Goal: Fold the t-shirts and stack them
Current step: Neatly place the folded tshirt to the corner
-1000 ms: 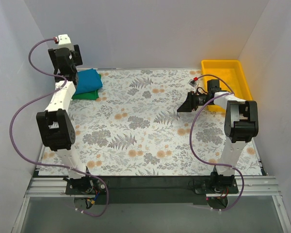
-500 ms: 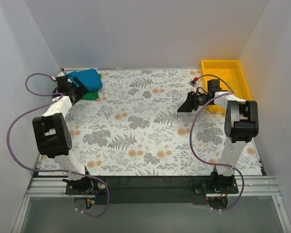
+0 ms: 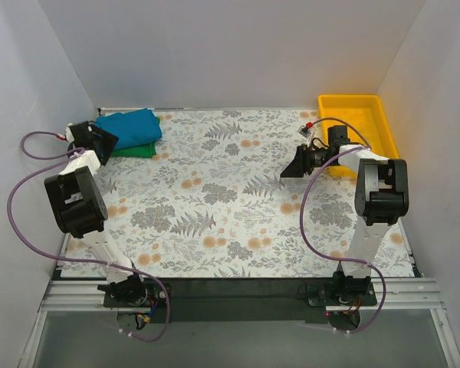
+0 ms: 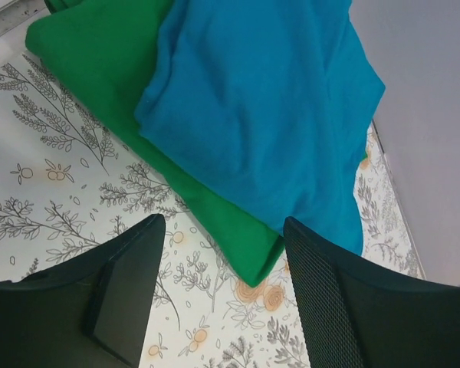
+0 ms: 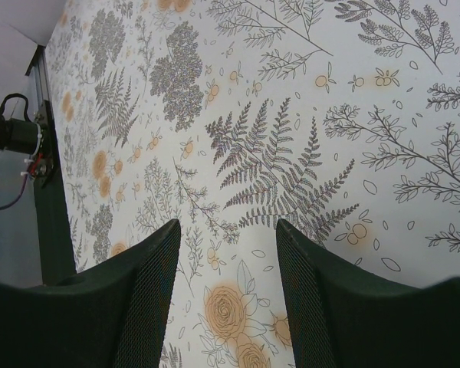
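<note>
Two folded t-shirts lie stacked at the far left corner: the teal-blue t-shirt (image 3: pixel 129 126) rests on the green t-shirt (image 3: pixel 136 150). In the left wrist view the teal-blue t-shirt (image 4: pixel 261 100) covers most of the green t-shirt (image 4: pixel 100 54), whose corner pokes out toward me. My left gripper (image 3: pixel 109 141) hangs low just left of the stack. It (image 4: pixel 224 230) is open and holds nothing; the green corner shows between its fingertips. My right gripper (image 3: pixel 291 167) hovers over the table's right half. It (image 5: pixel 226 226) is open and empty above the floral cloth.
A yellow tray (image 3: pixel 385 123) stands at the far right corner, just behind the right arm. White walls close in the table on the left, back and right. A purple cable (image 3: pixel 38 138) loops from the left arm toward the left wall.
My left arm has dropped from above the stack and swung back to the table's left edge. Its jaws have narrowed somewhat. The right arm has not moved.
</note>
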You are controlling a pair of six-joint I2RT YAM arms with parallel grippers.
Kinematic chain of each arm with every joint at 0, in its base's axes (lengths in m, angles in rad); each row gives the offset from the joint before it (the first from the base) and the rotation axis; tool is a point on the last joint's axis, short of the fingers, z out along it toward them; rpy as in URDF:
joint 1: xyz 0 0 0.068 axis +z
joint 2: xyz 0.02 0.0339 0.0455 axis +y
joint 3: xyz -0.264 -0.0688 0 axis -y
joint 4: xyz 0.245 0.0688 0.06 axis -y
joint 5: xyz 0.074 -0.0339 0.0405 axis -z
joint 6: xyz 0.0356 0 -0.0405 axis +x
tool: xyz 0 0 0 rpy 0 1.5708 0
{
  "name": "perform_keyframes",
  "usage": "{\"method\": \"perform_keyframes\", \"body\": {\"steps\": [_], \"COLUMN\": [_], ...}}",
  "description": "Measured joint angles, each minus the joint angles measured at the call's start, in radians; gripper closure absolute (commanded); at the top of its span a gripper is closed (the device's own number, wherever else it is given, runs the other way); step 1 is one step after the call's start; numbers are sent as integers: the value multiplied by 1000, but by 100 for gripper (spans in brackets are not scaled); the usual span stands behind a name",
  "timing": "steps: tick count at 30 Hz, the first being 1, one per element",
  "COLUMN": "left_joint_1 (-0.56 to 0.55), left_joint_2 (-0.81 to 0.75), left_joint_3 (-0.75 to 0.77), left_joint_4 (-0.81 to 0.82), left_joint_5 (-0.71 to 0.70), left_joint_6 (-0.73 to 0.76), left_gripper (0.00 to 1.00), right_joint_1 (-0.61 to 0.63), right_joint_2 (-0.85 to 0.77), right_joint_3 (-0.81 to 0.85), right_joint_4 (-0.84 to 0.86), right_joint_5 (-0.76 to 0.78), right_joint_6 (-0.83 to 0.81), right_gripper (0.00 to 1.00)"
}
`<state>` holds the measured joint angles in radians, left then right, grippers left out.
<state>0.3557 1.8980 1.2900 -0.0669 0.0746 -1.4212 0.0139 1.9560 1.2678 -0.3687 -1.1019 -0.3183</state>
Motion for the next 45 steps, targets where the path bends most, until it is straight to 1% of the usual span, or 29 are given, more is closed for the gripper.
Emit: {"method": "perform_keyframes", "body": {"steps": [5,7,10,13,17,21,23,24,25,28,29,31,38,45], "left_joint_1": [-4,-4,-5,-5,-5,-5,-5,-5,-5,-5,-5,-5,-6,0], "left_joint_2": [59,80,108,131,156,177,189,194,199,205,205,205,192,129], "left_joint_3": [38,55,83,107,127,135,135,135,135,135,135,135,135,135], "left_joint_4": [0,-1,0,5,12,20,23,23,22,23,24,28,26,22], "left_joint_5": [-56,-81,-113,-138,-150,-150,-150,-150,-150,-147,-146,-145,-166,-194], "left_joint_6": [-38,-52,-69,-80,-85,-87,-87,-87,-87,-90,-90,-88,-37,32], "left_gripper": [45,46,49,54,57,58,60,64,73,87,94,100,100,100], "right_joint_1": [0,0,0,0,0,0,0,0,0,0,0,0,0,0], "right_joint_2": [0,0,0,0,1,2,3,4,4,5,6,9,10,10], "right_joint_3": [0,0,0,0,0,0,0,0,0,1,2,3,6,6], "right_joint_4": [-1,-2,-3,-5,-7,-9,-11,-12,-14,-19,-20,-23,-25,-26], "right_joint_5": [0,0,2,3,4,7,8,8,8,8,8,8,8,8], "right_joint_6": [-1,-2,-3,-3,-3,-4,-4,-5,-5,-7,-7,-8,-11,-15], "right_gripper": [40,40,40,40,40,40,40,40,40,40,40,40,40,39]}}
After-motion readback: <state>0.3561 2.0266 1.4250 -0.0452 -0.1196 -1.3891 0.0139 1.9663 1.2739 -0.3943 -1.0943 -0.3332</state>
